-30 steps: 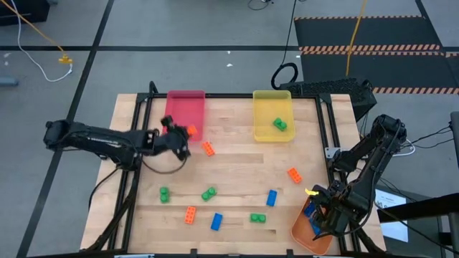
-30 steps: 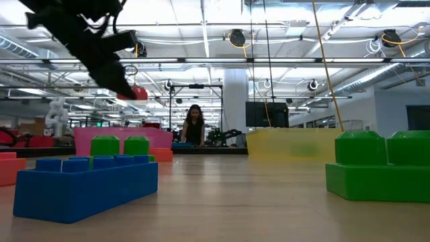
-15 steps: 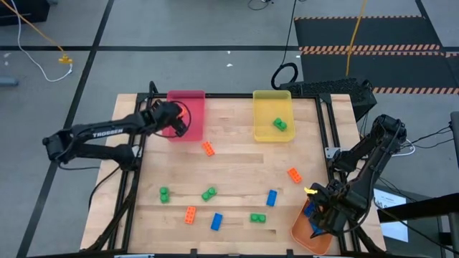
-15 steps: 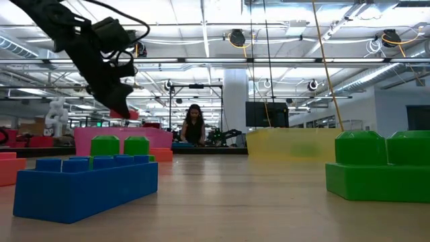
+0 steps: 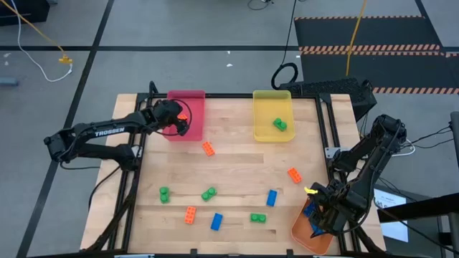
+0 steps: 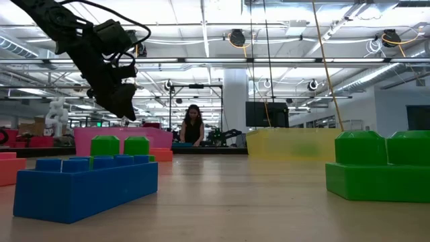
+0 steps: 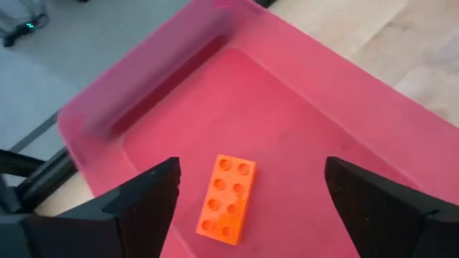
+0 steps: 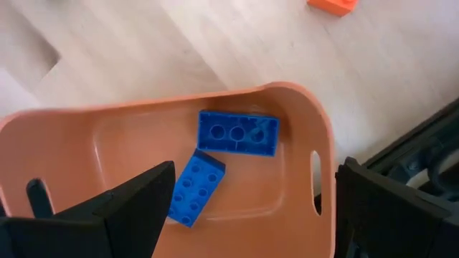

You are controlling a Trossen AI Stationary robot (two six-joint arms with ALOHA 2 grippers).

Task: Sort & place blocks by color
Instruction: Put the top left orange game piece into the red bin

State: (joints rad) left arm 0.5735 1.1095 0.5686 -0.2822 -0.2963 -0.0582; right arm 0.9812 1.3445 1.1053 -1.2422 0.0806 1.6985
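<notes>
Over the pink tray (image 5: 188, 107), at eleven o'clock on the table, the left gripper (image 7: 244, 188) is now spread wide and empty. An orange brick (image 7: 226, 198) has just been released into it, so one orange block is sorted.

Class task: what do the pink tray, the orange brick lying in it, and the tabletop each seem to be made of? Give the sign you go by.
Pink tray: probably moulded plastic, smooth, with rounded walls and a soft sheen.
Orange brick: likely hard plastic, evenly coloured, with crisp moulded studs.
Tabletop: looks like pale wood, showing plank lines and grain.
</notes>
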